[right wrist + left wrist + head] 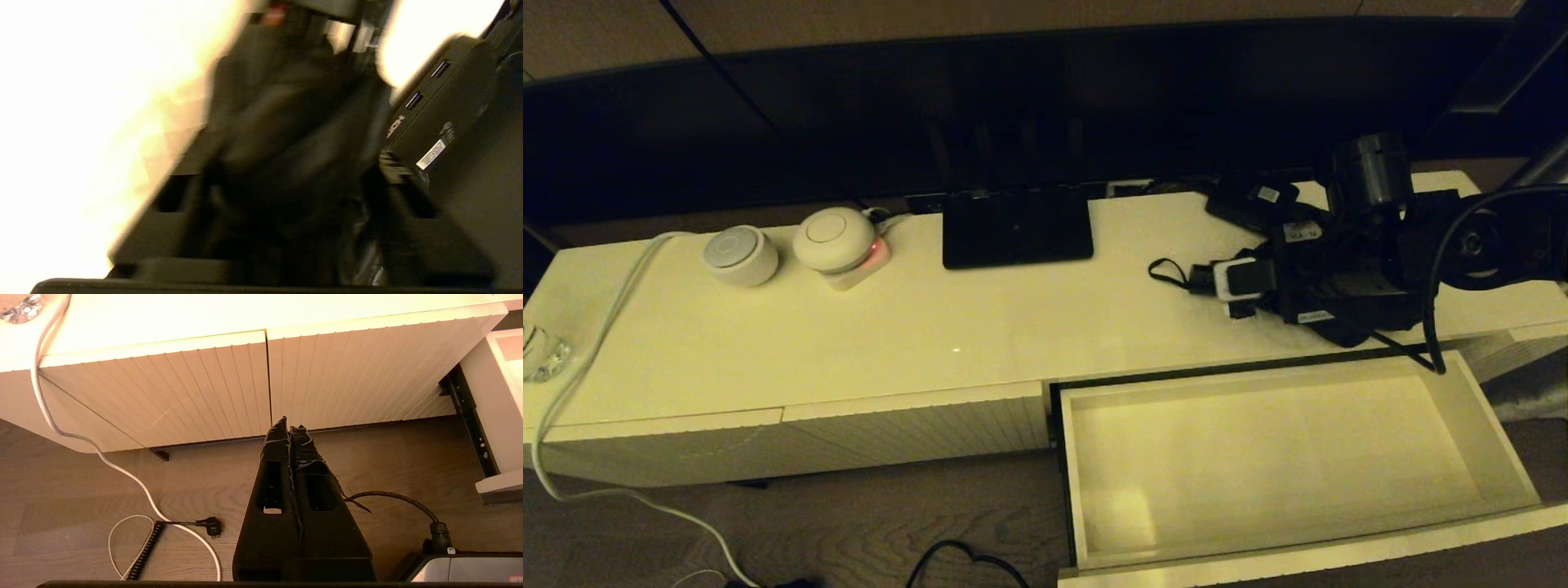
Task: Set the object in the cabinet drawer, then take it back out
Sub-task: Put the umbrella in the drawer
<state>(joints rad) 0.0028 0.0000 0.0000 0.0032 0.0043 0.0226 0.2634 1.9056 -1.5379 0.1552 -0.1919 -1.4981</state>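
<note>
Black umbrella (1307, 286) on the cream cabinet top (931, 327), drawer (1290, 457) pulled open at lower right.

In the head view the right end effector (1262, 282) sits over the umbrella at the right of the frame, just behind the open drawer; the right wrist view shows the dark bunched fabric (294, 143) between its fingers, but it is too blurred to tell whether they grip it. The umbrella's thin loop (1168, 272) lies on the top toward frame centre. A small black box (1254, 200) with a white label rests just behind. The left end effector (290, 430), fingers pressed together, hangs low before the ribbed panels (204, 392), above the wood floor (81, 498).
</note>
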